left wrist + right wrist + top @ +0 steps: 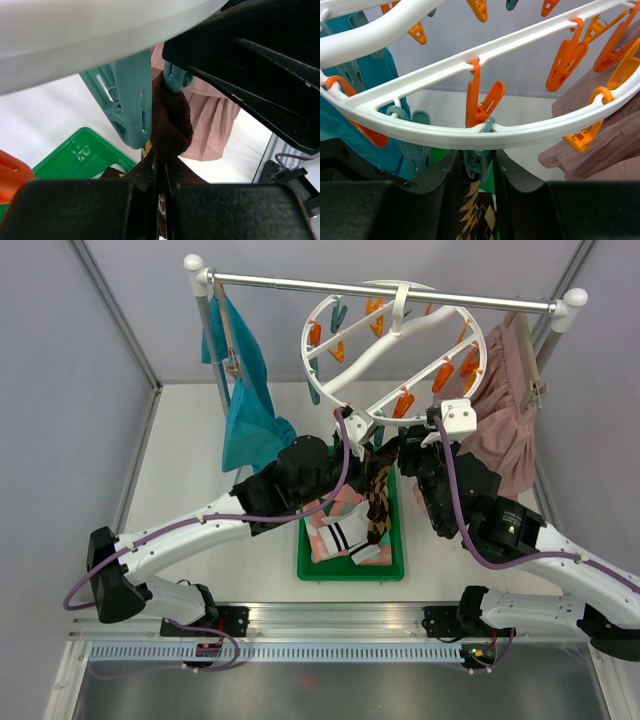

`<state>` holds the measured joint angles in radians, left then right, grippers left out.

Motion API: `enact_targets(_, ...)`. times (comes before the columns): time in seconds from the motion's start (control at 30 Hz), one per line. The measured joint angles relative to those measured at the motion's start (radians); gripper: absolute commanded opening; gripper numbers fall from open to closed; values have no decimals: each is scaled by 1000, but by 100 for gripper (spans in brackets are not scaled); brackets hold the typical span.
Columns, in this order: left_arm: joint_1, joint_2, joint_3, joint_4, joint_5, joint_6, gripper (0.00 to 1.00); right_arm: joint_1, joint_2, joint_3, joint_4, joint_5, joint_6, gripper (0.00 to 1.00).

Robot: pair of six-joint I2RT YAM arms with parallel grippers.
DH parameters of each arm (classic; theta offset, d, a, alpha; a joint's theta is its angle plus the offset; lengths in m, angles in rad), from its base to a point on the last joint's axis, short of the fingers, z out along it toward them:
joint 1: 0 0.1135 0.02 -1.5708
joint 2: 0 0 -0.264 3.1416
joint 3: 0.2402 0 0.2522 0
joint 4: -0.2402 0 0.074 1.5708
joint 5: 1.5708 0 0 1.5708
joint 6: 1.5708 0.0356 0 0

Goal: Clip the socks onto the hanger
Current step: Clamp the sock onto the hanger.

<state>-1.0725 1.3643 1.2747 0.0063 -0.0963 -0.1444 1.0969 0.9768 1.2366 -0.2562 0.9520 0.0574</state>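
Two pincers met at one teal clip. The left pincer [161,176] was pressed together on the argyle sock [171,125], gripping it just below the dark brown cuff. The cuff stood straight up from the fingertips, its long axis vertical. Directly above it hung the teal clip [133,107], its two halves spread and the cuff's top lying between them. The right pincer [478,167] was clamped across that clip's upper handles, which filled the gap between its fingers, so it looked to be what held the clip agape. The clip hung from the near rim of the hanger [530,134], the white ring on the rail. The other socks [345,533] lay in the green tray [398,570] on the counter [190,450], below both arms. The coming move seemed to hinge on the cuff sitting deep enough between the halves before the handles were freed. The left arm was the one placed to push it higher.
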Motion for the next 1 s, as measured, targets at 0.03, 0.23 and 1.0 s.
enact_targets(0.03, 0, 0, 0, 0, 2, -1, 2, 0, 0, 0, 3, 0, 0, 0)
enact_targets(0.23, 0, 0, 0, 4, 21, -8, 2, 0, 0, 0, 17, 0, 0, 1)
enact_targets(1.0, 0, 0, 0, 27, 56, -18, 2, 0, 20, 0, 31, 11, 2, 0)
